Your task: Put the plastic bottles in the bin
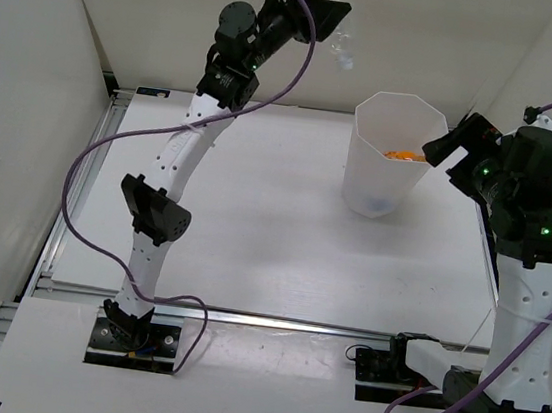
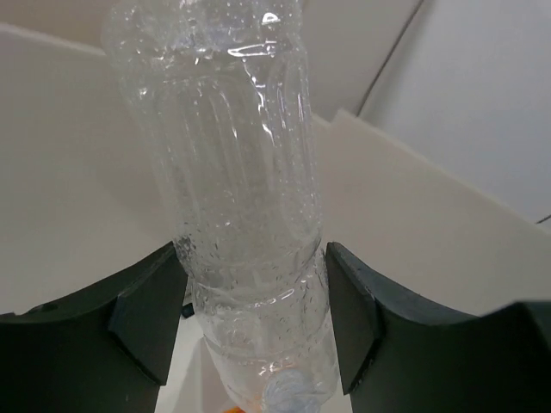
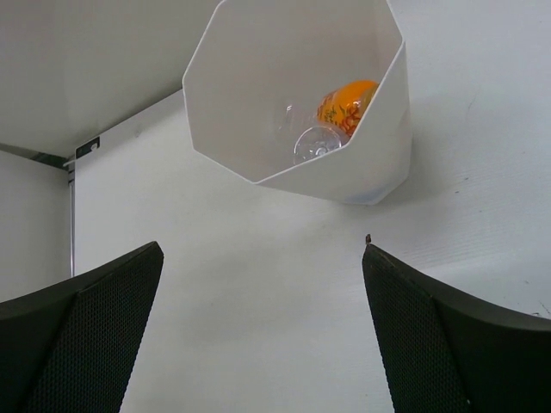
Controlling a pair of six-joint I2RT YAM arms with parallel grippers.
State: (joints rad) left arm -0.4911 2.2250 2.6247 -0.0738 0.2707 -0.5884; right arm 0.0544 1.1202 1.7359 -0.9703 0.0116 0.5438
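Clear bottle (image 2: 232, 172), one, is clamped in the left tool (image 2: 256, 310), raised near the one bin (image 3: 258, 52). Inside it are seen one orange bottle (image 3: 346, 101) and one second clear bottle (image 3: 310, 142). Right tool (image 3: 263, 327) is spread, empty.

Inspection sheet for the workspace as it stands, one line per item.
Surface: white table, a few small marks seen.
Job's things: bin upright, orange bottle and clear bottle inside; held bottle aloft in left gripper.
Clutter: nothing seen.
Grippers: left gripper shut on held bottle; right gripper open, empty, near bin's rim.
Cables: purple cables loop along both arms.
Surroundings: white walls left, behind and right.
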